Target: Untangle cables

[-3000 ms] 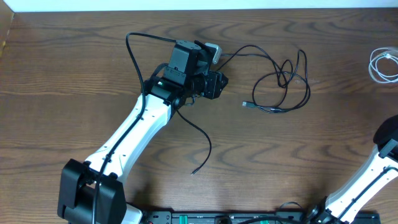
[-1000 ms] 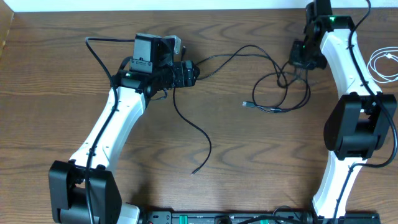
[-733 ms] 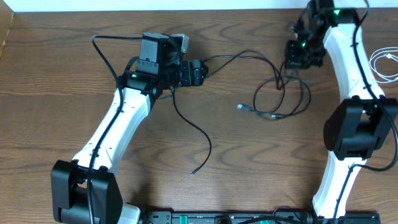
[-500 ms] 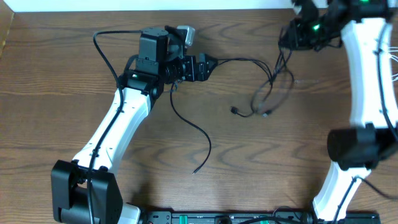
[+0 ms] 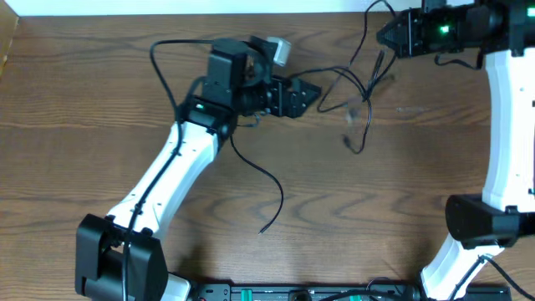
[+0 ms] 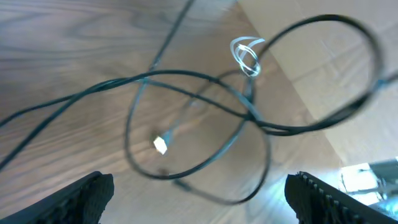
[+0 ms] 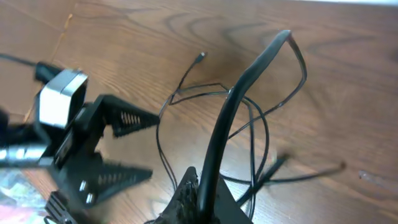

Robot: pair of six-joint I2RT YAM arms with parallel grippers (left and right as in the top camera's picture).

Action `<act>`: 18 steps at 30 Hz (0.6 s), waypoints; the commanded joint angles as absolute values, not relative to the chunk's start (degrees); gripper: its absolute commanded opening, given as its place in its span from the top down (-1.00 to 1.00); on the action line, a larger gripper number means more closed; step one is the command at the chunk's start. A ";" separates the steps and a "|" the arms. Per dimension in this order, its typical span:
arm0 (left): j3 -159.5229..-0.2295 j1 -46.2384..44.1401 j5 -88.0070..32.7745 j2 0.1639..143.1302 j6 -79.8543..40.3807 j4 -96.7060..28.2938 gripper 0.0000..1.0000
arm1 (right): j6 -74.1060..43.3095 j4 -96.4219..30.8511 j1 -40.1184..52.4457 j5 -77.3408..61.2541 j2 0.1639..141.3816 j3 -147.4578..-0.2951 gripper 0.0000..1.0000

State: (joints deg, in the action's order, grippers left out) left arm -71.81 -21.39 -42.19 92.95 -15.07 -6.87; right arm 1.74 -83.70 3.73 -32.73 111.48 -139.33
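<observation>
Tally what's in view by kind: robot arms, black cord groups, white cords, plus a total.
Robot arms: 2, left arm and right arm
Black cord groups: 2, the lifted tangle and a loose strand on the table
White cords: 1, the white coil
Total: 5

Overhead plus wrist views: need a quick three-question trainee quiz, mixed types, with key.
1. True or false: the left pincer is clamped shut.
2. Which one grips the black cable tangle? A) left pincer B) right pincer C) neither
3. Fill in: in the left wrist view, the small coiled cable near the top is ___ in colour.

Key: 1 false, its jaws stand wide apart with nothing between them; 2 B; 3 white.
</observation>
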 commanded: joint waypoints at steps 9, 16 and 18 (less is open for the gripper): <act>-73.30 -27.46 -31.68 95.59 -15.14 -7.27 -0.87 | -1.30 -83.59 4.23 -31.53 112.14 -139.33 0.98; -73.30 -26.65 -31.53 104.49 -30.57 -1.08 -0.88 | -1.26 -83.70 4.23 -31.62 112.14 -139.33 0.98; -73.30 -26.65 -34.50 105.97 -30.87 2.22 -0.87 | -1.23 -83.79 4.23 -31.55 112.14 -139.33 0.98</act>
State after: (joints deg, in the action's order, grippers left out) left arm -71.99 -26.89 -32.62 103.77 -24.49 -1.21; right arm -0.69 -83.74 3.73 -31.24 112.27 -139.11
